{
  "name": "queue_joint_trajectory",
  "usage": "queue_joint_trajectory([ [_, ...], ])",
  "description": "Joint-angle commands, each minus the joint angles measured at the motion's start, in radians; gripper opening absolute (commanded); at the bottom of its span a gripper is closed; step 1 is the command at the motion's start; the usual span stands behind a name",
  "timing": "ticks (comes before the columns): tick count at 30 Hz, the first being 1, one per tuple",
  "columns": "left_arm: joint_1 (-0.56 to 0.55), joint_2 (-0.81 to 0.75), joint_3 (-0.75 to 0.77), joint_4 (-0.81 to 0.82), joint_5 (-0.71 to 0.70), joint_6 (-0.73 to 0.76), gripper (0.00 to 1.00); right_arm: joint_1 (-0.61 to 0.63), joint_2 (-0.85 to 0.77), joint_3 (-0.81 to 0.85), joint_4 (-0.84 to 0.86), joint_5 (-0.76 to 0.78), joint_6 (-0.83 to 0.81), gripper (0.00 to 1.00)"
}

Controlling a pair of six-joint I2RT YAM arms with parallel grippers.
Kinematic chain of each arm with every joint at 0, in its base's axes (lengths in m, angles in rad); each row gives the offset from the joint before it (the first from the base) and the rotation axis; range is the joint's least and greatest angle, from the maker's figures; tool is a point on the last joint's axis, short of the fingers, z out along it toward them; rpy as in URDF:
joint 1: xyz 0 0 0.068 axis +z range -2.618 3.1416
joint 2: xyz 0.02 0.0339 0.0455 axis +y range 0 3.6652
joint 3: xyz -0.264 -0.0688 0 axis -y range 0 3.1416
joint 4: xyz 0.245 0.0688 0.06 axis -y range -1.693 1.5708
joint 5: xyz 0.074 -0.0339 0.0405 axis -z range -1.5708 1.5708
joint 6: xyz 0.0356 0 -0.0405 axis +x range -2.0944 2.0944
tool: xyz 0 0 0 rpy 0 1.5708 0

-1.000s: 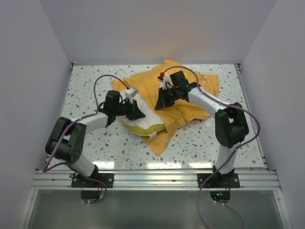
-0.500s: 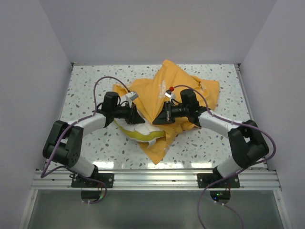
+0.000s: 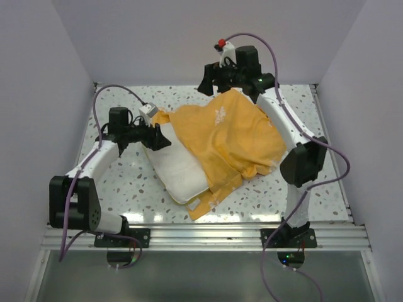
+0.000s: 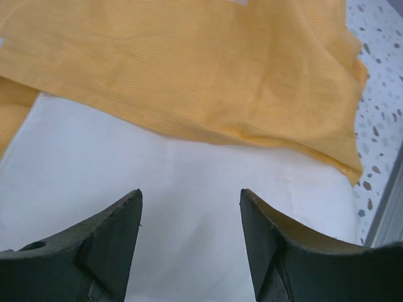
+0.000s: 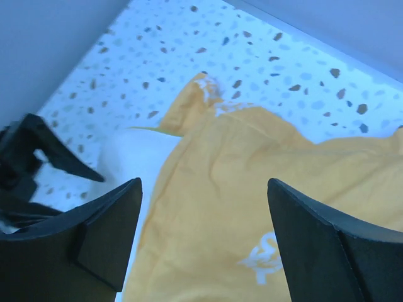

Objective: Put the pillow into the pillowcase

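The pillow [image 3: 179, 173] is seen lying near the middle of the worktop [image 3: 119, 182], its near-left part bare and the rest covered by the pillowcase [image 3: 230, 135] draped over it; whether it is inside the case or merely under it cannot be told. The pillow is judged light, plump and yielding, so a pinch at a corner or edge is favoured over the bulging face. The pillowcase is judged thin, limp and prone to bunching, best taken at its open hem. The left fingers [image 4: 107, 245] are spread apart just over the bare white end, nothing gripped. The right fingers [image 5: 315, 239] are held wide apart, raised above the case's far edge, empty
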Motion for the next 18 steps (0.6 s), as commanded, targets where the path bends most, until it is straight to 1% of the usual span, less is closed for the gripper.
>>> queue_joint_trajectory([
  [1,0.003,0.048,0.062,0.029,-0.215,0.0,0.67,0.043,0.19,0.128,-0.13,0.216,-0.135,0.84],
  [2,0.003,0.06,0.069,0.032,-0.245,-0.004,0.67,0.064,0.25,0.153,-0.113,0.233,-0.138,0.84],
  [5,0.008,0.079,0.055,0.06,-0.299,-0.029,0.69,0.112,0.354,0.257,-0.102,0.295,-0.138,0.85],
  [7,0.009,0.073,0.03,0.086,-0.32,-0.049,0.7,0.133,0.393,0.292,-0.09,0.337,-0.152,0.85],
  [8,0.009,0.071,0.023,0.091,-0.333,-0.056,0.73,0.152,0.428,0.297,-0.085,0.361,-0.169,0.85],
  [11,0.011,0.076,0.004,0.088,-0.354,-0.079,0.75,0.175,0.468,0.294,-0.087,0.389,-0.178,0.83],
  [13,0.011,0.08,-0.019,0.103,-0.372,-0.098,0.75,0.181,0.497,0.27,-0.085,0.371,-0.183,0.72],
  [14,0.011,0.092,-0.023,0.102,-0.38,-0.102,0.75,0.183,0.505,0.26,-0.081,0.371,-0.18,0.65],
  [15,0.011,0.102,-0.029,0.103,-0.391,-0.108,0.74,0.184,0.509,0.25,-0.076,0.36,-0.174,0.41],
  [17,0.013,0.141,-0.034,0.109,-0.388,-0.148,0.7,0.187,0.5,0.208,-0.046,0.349,-0.16,0.19],
  [18,0.013,0.154,-0.04,0.117,-0.38,-0.17,0.68,0.186,0.49,0.197,-0.038,0.342,-0.151,0.1],
])
